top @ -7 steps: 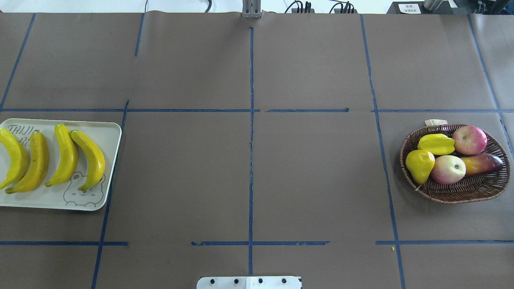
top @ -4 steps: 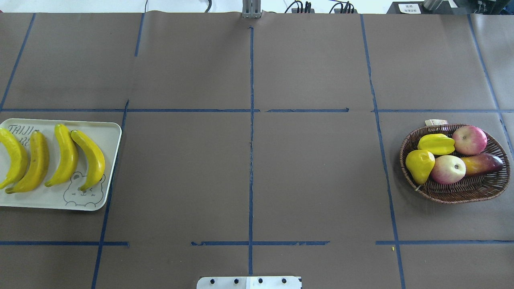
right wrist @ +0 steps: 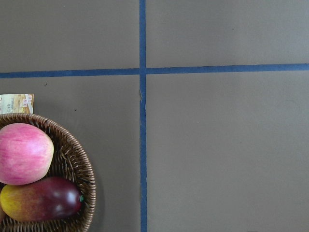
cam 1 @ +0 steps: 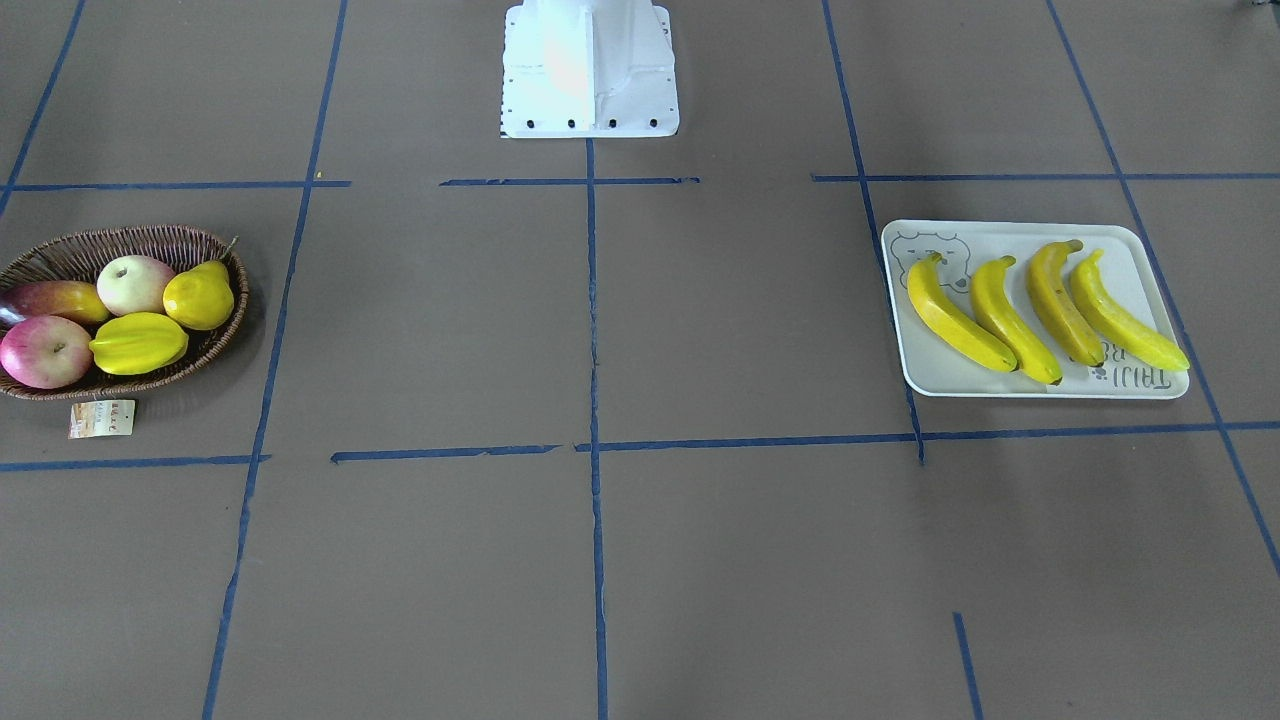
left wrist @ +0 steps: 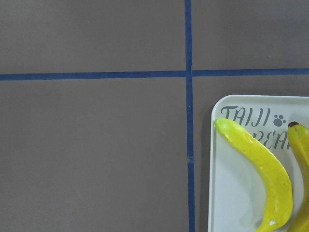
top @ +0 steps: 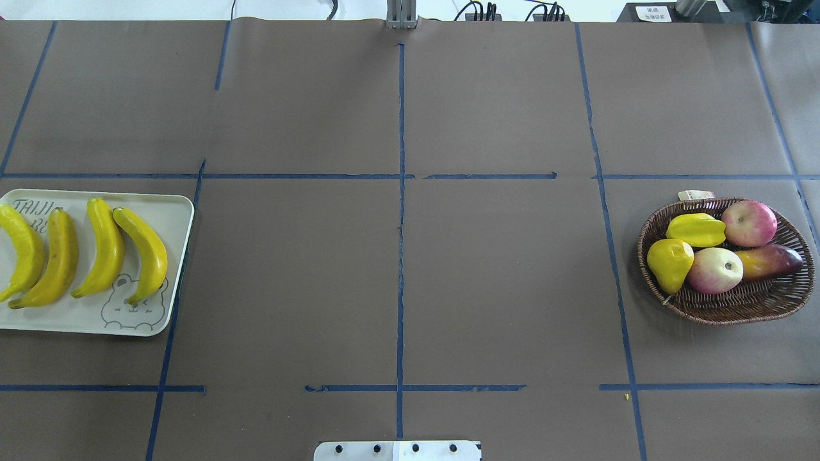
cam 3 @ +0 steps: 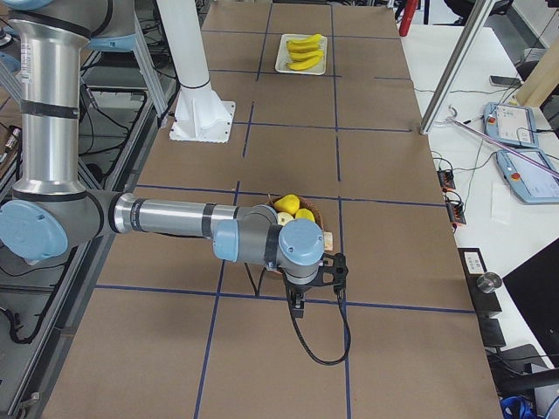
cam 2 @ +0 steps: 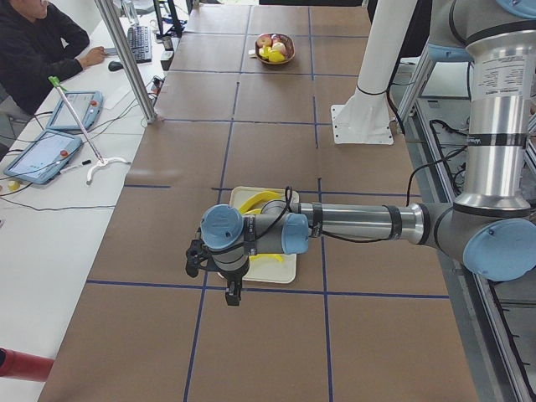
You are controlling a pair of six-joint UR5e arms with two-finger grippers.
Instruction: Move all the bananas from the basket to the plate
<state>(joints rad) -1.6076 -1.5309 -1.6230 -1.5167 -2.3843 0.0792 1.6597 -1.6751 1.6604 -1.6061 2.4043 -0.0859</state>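
Overhead exterior view: the brown paper-covered bench (top: 500,282), ruled with blue tape lines, fills the frame, and no arm reaches into this picture.

In the exterior left view the left arm (cam 2: 352,221) stretches from the right edge toward the centre, its wrist hanging over the plate. Its jaws point down at the lower centre of that frame, and I cannot tell whether they are spread or pressed together. In the exterior right view the right arm (cam 3: 170,216) reaches from the left edge to the centre, its wrist hiding part of the basket. I cannot tell how its jaws stand either.

The plate (top: 173,211), white with a bear face and "TAIJI BEAR" lettering, lies at the left edge of the overhead view at mid-height, partly cut off by the frame. In the front-facing view the whole plate (cam 1: 1010,235) shows at the right. The basket (top: 737,314) of dark wicker sits at the right edge of the overhead view, well apart from the plate.

All four bananas (top: 106,250) lie on the plate, side by side with stems toward the bottom of the frame. The front-facing view shows the same row (cam 1: 1010,320). The left wrist view catches the plate's corner at lower right with one banana (left wrist: 265,169) across the lettering.

The basket holds two red apples (top: 748,223), a mango (top: 765,261), a pear (top: 669,262) and a starfruit (top: 697,230), packed touching. A small paper tag (top: 695,194) lies on the bench just beside the rim.
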